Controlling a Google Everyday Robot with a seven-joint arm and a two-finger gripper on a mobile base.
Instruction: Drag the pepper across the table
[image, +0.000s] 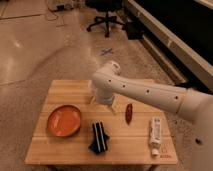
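Note:
The pepper (129, 113), a small dark red chili, lies on the light wooden table (65, 92) right of centre. My white arm reaches in from the right. My gripper (106, 106) hangs over the middle of the table, its tips well above the tabletop, a short way left of the pepper and apart from it.
An orange plate (64, 120) sits at the left. A dark blue striped cloth (99, 137) lies near the front middle. A white tube (155, 134) lies at the front right. An office chair (105, 15) stands on the floor beyond the table.

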